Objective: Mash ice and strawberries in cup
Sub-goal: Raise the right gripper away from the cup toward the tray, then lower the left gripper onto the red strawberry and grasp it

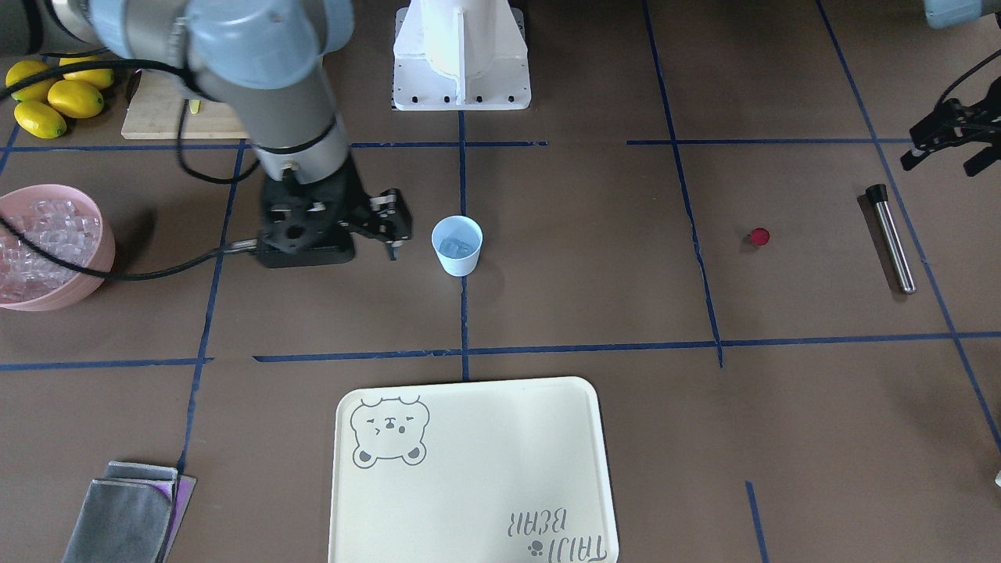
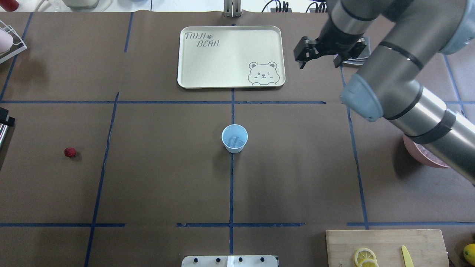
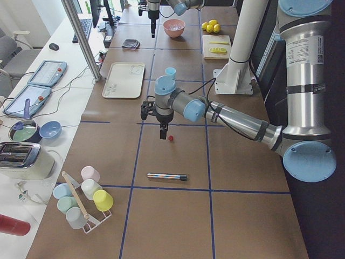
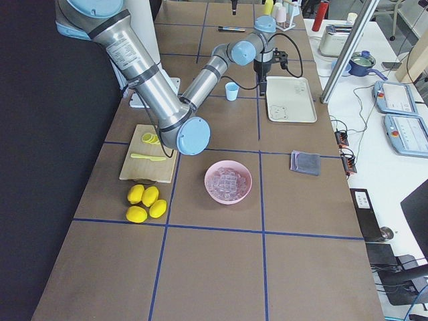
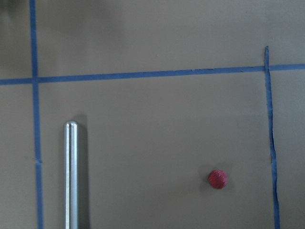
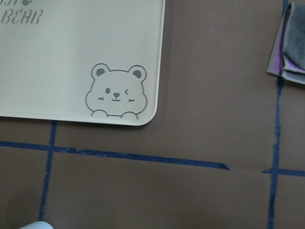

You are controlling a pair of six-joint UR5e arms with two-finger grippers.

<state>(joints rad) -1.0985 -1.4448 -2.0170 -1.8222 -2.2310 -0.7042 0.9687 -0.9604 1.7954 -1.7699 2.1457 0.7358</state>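
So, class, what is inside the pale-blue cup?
Clear ice cubes lie inside the cup; the strawberry lies well apart from it. The ice hides the cup's bottom.

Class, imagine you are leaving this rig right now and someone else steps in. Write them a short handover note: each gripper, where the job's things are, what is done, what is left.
Left gripper: jaws open, empty, hovering near the strawberry and a metal rod, which both lie on the table.
Right gripper: jaws open, empty, raised near the cup.
Done: ice is in the cup, which stands upright mid-table.
Left: put the strawberry into the cup, then mash, probably with the rod.
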